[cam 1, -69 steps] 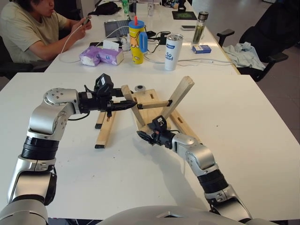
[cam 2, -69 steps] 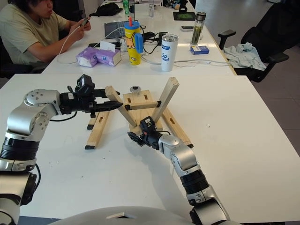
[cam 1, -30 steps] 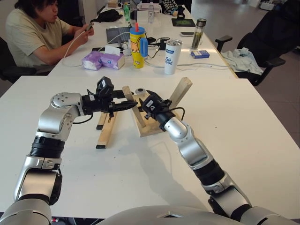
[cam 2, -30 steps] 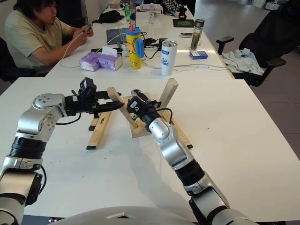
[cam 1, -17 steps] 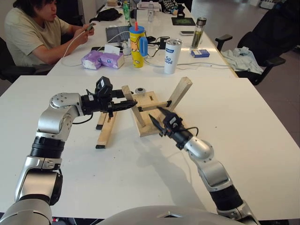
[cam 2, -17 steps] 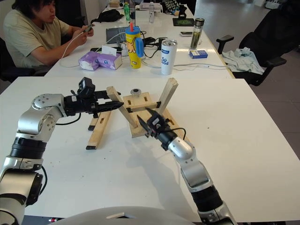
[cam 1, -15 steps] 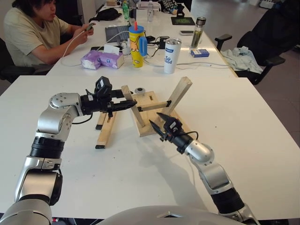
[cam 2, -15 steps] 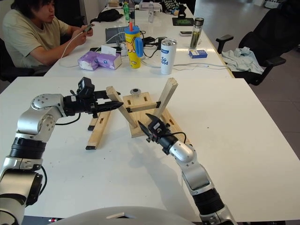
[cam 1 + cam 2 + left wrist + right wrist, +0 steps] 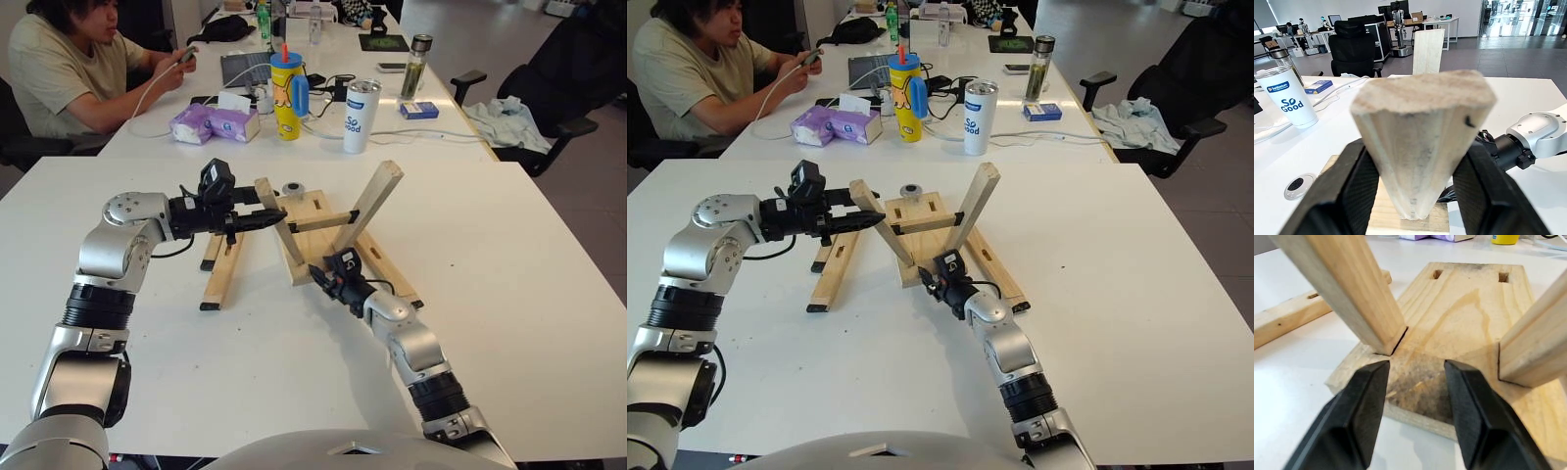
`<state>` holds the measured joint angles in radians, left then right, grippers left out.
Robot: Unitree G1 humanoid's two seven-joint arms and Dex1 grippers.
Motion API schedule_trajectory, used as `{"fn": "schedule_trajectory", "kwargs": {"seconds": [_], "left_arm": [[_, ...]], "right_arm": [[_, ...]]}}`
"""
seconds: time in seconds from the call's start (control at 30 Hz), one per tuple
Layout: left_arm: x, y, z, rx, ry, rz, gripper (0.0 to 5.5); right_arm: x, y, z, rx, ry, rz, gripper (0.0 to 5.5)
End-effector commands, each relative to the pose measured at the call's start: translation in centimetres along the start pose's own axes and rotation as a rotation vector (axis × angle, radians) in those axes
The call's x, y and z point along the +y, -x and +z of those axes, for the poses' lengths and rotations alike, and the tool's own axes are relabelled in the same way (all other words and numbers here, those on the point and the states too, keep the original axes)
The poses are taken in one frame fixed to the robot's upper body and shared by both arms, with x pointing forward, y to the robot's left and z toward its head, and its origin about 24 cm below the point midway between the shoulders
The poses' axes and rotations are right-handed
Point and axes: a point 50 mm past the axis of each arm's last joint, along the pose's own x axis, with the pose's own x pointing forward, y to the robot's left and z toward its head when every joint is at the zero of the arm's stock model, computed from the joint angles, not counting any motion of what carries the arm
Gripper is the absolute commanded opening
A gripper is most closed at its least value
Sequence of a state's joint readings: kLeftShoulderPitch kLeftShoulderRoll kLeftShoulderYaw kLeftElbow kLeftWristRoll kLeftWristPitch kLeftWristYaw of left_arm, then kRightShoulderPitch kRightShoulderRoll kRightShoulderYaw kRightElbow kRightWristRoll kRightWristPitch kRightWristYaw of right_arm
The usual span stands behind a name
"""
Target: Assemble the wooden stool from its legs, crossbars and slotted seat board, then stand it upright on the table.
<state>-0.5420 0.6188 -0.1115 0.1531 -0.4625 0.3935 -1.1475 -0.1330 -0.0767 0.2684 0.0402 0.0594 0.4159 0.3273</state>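
Standing by the tabletop [image 9: 509,255], I see the left tool [image 9: 263,217] clamped on the top end of the tilted leg [image 9: 282,240]. The right tool [image 9: 320,276] sits low at the near edge of the seat board [image 9: 306,209], its fingers spread apart and gripping nothing. The board lies flat with two legs rising from it, joined by a crossbar [image 9: 320,220]. The spare leg pieces [image 9: 222,269] lie just beside it.

My worry is the left arm tugging sideways before the board is pinned. That could lever the leg out, drag the board along or pop the crossbar loose.

The right wrist view shows a dark gap at the leg's foot and two empty slots [image 9: 1437,273], neither plain from the head views. The left wrist view shows the leg end wedged tight between the fingers.
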Motion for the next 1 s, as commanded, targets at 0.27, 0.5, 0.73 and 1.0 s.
{"fn": "schedule_trajectory", "kwargs": {"seconds": [0.27,0.5,0.73,1.0], "left_arm": [[-1.3,2.3,-2.4,0.058,0.134,0.056,3.51],[-1.7,7.9,6.9,-0.354,0.099,0.132,3.51],[-4.2,3.9,16.8,-0.715,-0.032,0.074,3.51],[-5.2,-5.7,-6.1,0.258,0.327,0.436,3.51]], "right_arm": [[0.1,0.3,-3.1,0.217,0.014,0.011,2.05],[0.1,0.4,-3.9,0.252,0.002,0.006,2.05],[0.2,0.4,-4.5,0.267,-0.006,0.009,2.05],[0.7,0.0,-4.6,0.269,0.006,0.028,2.05]]}}
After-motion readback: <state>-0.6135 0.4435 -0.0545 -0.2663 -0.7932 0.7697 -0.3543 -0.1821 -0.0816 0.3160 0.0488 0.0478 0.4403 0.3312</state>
